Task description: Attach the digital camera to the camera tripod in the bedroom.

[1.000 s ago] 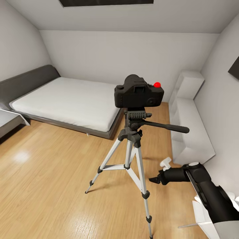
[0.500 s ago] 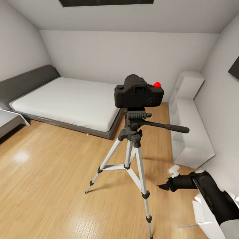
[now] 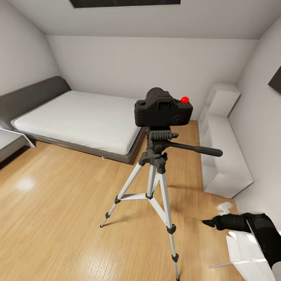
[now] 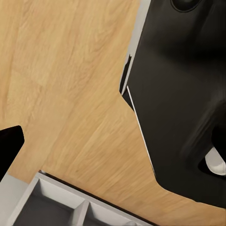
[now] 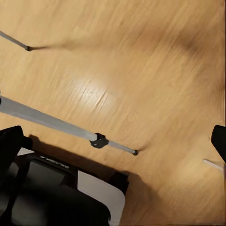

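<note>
atop the camera tripod (image 3: 156, 171), the digital camera (image 3: 163, 108), well apart from the low, empty, parted right gripper (image 3: 208, 223)

no legible txt, no labels, 0 nos.

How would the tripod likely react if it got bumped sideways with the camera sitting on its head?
The tripod probably tips fairly easily: its legs are thin and the chunky camera sits high on top. Its small feet on the smooth wood floor might also slide. The long handle could catch a passing arm.
</note>
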### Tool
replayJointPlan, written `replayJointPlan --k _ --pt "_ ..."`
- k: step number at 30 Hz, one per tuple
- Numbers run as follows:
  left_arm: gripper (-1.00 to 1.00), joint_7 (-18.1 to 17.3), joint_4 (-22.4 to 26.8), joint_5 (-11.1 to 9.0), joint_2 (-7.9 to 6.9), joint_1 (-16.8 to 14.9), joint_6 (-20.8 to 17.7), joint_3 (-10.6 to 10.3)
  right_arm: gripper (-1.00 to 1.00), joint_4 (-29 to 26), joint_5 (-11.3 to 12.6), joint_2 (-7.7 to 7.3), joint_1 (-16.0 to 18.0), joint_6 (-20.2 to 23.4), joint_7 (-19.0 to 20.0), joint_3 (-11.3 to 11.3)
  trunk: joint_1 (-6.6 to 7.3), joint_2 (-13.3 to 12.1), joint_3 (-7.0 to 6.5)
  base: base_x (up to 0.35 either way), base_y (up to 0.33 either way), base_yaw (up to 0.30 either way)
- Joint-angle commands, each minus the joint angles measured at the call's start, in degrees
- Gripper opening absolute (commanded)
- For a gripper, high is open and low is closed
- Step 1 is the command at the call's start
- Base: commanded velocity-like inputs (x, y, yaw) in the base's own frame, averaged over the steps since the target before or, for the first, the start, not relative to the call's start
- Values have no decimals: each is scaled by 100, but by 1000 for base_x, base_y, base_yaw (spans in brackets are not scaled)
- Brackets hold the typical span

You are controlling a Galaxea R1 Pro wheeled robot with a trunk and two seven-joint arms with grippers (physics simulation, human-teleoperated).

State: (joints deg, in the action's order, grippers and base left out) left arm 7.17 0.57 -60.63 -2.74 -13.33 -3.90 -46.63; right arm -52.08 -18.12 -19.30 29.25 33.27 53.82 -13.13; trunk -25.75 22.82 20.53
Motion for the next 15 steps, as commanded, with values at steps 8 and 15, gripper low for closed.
replayJointPlan --k 8,15 --pt "100 21 -9 -43 15 -3 -20 -48 100 674 -42 -174 5 -112 -219 -521 -3 10 9 0 0 0" --pt "100 21 -12 -39 19 -3 18 -48 100 1532 -40 -211 6 -440 -592 -906 -3 10 9 0 0 0"
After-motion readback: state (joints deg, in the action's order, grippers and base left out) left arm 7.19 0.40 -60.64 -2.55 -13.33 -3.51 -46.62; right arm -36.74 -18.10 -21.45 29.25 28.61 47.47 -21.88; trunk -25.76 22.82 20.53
